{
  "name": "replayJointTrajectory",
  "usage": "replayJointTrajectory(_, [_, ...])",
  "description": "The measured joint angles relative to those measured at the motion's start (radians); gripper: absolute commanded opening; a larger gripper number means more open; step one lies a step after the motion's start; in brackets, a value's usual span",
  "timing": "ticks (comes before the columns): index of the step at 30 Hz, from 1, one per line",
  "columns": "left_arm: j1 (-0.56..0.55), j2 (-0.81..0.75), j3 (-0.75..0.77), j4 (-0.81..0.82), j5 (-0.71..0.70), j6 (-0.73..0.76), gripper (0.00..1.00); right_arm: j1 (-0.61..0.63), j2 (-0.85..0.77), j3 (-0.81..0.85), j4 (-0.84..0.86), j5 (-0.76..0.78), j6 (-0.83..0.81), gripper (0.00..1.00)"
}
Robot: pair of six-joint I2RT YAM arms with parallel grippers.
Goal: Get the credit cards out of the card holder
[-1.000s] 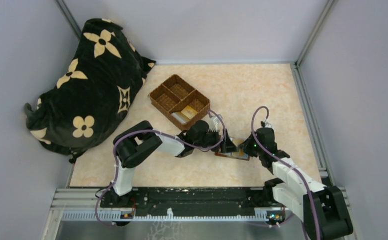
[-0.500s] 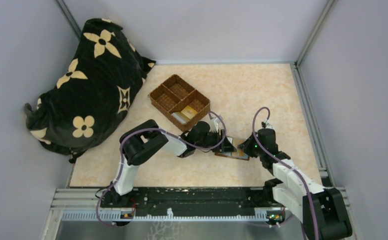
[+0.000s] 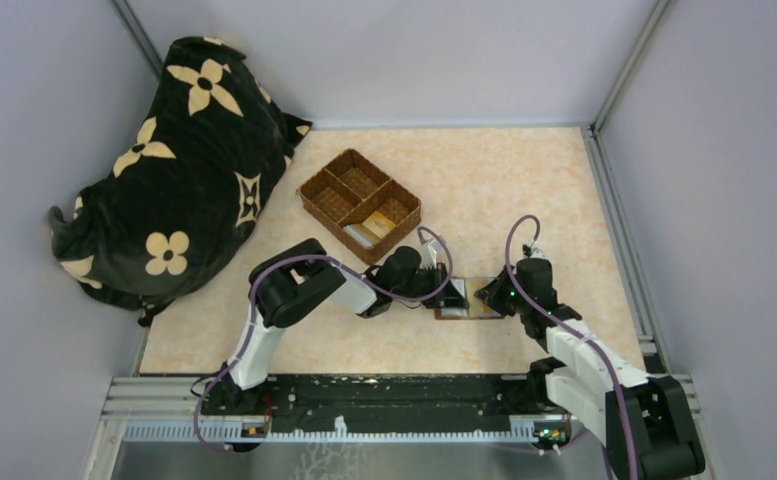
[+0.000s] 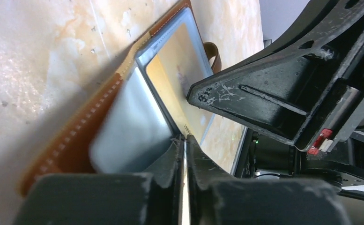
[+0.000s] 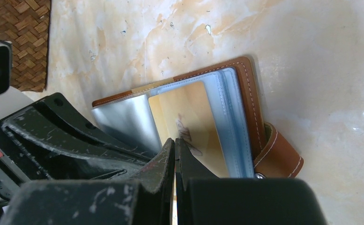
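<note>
Brown card holder (image 5: 246, 86), gold card (image 5: 189, 112) showing; left hand (image 4: 185, 146) pinches silver card (image 4: 128, 136); right hand (image 5: 175, 143) closed, empty.

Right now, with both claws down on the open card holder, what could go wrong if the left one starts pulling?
The left claw seems to pinch only the silver card's edge, so it may slip off.
The shut right claw pins the card holder through the gold card at a single spot; the holder could pivot or drag along.
The claws sit very close together, so a crooked pull might knock them.
</note>
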Motion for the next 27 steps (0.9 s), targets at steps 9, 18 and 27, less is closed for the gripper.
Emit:
replayJointTrajectory(9, [-0.002, 0.033, 0.023, 0.022, 0.034, -0.03, 0.0, -0.006, -0.04, 0.0, -0.055, -0.007, -0.012, 0.0])
replayJointTrajectory(18, [0.015, 0.018, -0.036, 0.069, 0.04, -0.035, 0.0, -0.075, -0.074, 0.034, -0.166, -0.002, -0.043, 0.0])
replayJointTrajectory(27, [0.03, 0.0, -0.087, 0.109, 0.042, -0.036, 0.01, -0.145, -0.067, 0.049, -0.19, 0.019, -0.066, 0.27])
